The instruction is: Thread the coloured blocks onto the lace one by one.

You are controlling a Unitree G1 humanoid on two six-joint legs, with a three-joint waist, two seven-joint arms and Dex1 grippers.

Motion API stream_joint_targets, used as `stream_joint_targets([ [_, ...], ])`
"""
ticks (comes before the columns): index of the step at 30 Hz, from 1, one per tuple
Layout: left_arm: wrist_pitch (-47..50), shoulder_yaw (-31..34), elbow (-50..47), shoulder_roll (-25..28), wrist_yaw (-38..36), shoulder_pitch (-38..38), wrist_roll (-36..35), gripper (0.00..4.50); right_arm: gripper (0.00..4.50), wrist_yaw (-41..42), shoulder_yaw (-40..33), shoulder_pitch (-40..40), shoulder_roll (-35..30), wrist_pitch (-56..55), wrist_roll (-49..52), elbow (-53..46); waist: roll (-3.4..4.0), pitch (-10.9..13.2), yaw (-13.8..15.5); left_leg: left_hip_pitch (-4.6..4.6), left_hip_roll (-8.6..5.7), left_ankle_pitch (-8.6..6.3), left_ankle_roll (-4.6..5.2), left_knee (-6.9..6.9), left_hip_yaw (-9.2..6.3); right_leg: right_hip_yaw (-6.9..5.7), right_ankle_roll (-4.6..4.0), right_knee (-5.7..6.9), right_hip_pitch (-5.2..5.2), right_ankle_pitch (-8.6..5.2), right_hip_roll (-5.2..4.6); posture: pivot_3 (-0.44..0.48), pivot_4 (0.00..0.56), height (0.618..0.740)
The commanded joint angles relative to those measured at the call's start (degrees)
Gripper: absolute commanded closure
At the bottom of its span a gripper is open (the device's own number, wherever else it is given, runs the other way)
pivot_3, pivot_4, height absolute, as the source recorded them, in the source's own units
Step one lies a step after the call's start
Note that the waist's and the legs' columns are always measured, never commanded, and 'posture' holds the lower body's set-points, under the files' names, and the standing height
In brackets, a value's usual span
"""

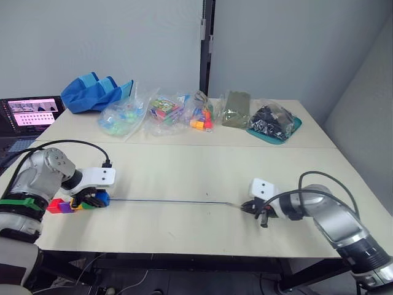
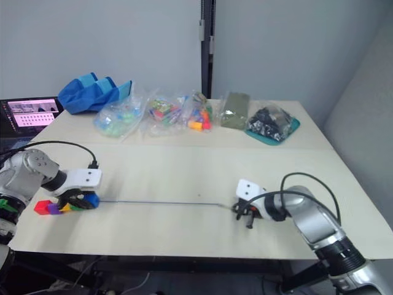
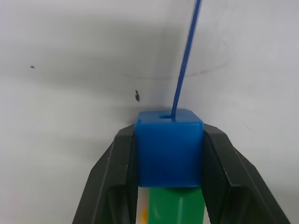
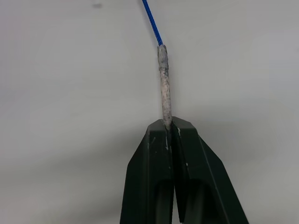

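Right gripper (image 4: 169, 125) pinched on lace (image 1: 166, 201) tip, lace taut across table (image 1: 184, 166). Left gripper (image 3: 169, 140) clamps blue block (image 3: 169, 147), lace through it; green block (image 3: 175, 205) adjoining.

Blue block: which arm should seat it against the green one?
Left, probably. The left gripper is shut on the blue block, with the lace through its hole and the green block right behind. The right gripper is pinching the lace tip, keeping the lace straight.
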Motion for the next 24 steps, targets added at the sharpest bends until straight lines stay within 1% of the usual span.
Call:
stream_joint_targets([
  [1,-2.88,1.41,0.15,2.70,-2.13,-0.32,-0.66,3.30,4.50,0.64,-2.20,-0.30,-1.91,-1.95,-0.59,1.04,0.00,0.00,0.04,0.00,0.00,0.00,0.00,0.00,0.00,0.00,0.00,0.00,0.00,0.00,0.00,0.000,0.150,0.740],
  [6,-5.74,1.81,-0.37,3.91,-3.12,0.03,-0.90,3.30,4.50,1.32,-2.63,-0.81,-3.49,-3.88,-1.34,4.00,0.00,0.00,0.07,-0.01,0.00,0.00,0.00,0.01,0.00,0.01,0.00,-0.01,0.00,0.00,0.00,0.000,0.150,0.740],
  [14,-11.03,2.30,-1.37,4.35,-3.72,-1.64,-2.29,3.30,4.50,2.02,-2.27,-1.36,-3.60,-4.44,-1.54,5.24,0.00,0.00,0.08,-0.01,0.00,0.00,0.00,0.01,0.00,0.01,0.00,-0.01,0.01,0.00,0.00,0.000,0.150,0.740],
  [19,-13.57,2.70,-0.17,2.91,-1.73,-0.97,-3.17,3.30,4.50,2.24,-1.55,-2.39,-2.27,-4.66,-1.75,5.89,0.00,0.00,0.07,-0.01,0.00,0.00,0.00,0.02,0.00,0.01,0.00,-0.01,0.01,0.00,0.00,0.000,0.150,0.740],
  [24,-12.31,2.94,0.60,1.83,0.16,0.87,-3.50,3.30,4.50,1.81,-0.27,-3.54,0.36,-5.04,-2.69,7.06,0.00,0.00,-0.11,-0.01,0.00,0.00,0.00,0.02,0.00,0.00,0.00,0.00,0.01,0.00,0.00,0.000,0.150,0.740],
])
